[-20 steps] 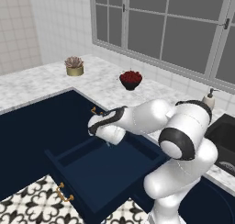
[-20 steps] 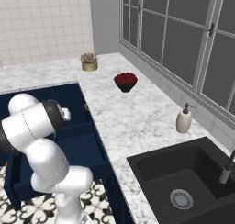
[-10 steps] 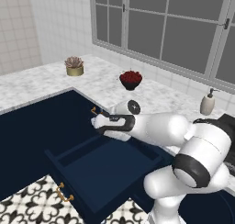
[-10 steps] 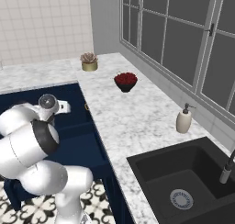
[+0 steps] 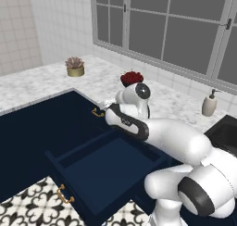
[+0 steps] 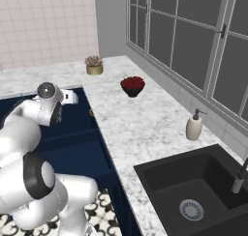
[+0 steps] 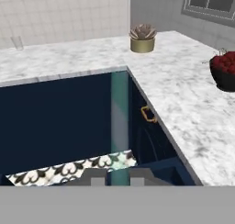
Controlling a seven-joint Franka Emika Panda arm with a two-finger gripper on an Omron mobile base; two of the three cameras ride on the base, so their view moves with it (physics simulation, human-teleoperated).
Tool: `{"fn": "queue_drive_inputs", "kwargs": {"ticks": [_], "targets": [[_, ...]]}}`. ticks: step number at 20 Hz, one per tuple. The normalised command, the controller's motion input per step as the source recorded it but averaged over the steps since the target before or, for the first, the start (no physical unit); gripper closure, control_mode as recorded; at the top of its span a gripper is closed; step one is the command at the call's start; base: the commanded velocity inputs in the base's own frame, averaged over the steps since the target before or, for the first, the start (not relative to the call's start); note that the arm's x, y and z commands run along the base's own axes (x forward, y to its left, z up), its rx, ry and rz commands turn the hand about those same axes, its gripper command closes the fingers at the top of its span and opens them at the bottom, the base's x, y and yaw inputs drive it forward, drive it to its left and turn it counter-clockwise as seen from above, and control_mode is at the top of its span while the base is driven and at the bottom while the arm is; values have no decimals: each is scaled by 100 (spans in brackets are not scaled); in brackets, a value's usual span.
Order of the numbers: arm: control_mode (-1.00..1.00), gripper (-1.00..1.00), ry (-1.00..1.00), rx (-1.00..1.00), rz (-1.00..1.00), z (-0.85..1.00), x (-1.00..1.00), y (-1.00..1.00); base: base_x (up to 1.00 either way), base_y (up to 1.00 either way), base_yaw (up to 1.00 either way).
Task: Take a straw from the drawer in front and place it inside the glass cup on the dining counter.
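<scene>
Arm's swung up out of the drawer since a second ago, straw in tow.
Fingers clamped on the teal straw, bottom centre of hand view; carry step, next head for the glass cup, upper left on the counter.

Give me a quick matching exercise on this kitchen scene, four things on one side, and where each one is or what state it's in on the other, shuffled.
Things:
1. straw
2. drawer
3. glass cup
4. soap bottle

Places or states:
A. pulled open
B. beside the sink
C. held in the gripper
D. on the far counter by the tiled wall

Pairs: 1-C, 2-A, 3-D, 4-B
</scene>
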Motion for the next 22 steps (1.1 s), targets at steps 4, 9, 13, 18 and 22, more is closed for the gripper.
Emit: {"fn": "queue_drive_inputs", "kwargs": {"ticks": [4,9,13,18,22], "targets": [[-100,100,9,-11,-14,81,-19,-67,0,0,0],[-100,100,23,0,-16,24,-30,-62,0,0,0],[-100,100,24,5,-11,-3,-48,-49,0,0,0],[100,100,17,7,-4,-13,-42,-19,-20,-2,0],[100,100,0,0,0,0,0,0,-100,4,-3]]}}
